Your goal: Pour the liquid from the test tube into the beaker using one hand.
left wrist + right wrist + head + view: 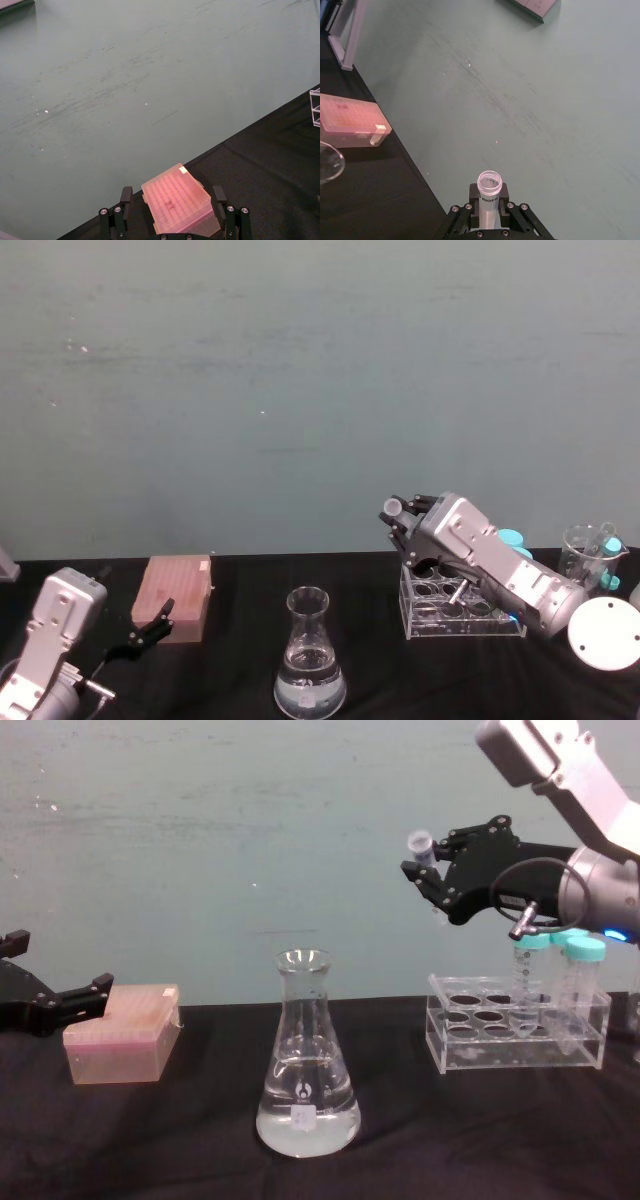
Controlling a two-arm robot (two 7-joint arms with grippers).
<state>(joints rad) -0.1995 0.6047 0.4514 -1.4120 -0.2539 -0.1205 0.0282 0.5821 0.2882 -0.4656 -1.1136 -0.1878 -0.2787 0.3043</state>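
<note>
My right gripper (400, 524) (428, 862) (490, 199) is shut on the test tube (391, 508) (419, 844) (490, 181), a slim clear tube with an open whitish rim. It is held tilted in the air, above the rack's left end and up and to the right of the beaker. I cannot tell whether there is liquid in the tube. The beaker (310, 660) (305, 1070), a clear conical flask, stands upright at the table's front centre with clear liquid (306, 1128) in its base. At the far left my left gripper (152, 625) (72, 1000) (172, 194) hangs open beside the pink box.
A clear acrylic rack (465, 618) (515, 1038) holding teal-capped tubes (585, 960) stands under the right arm. A pink tip box (177, 595) (120, 1035) lies at the left. At the far right are a glass beaker (590, 550) and a white disc (605, 632).
</note>
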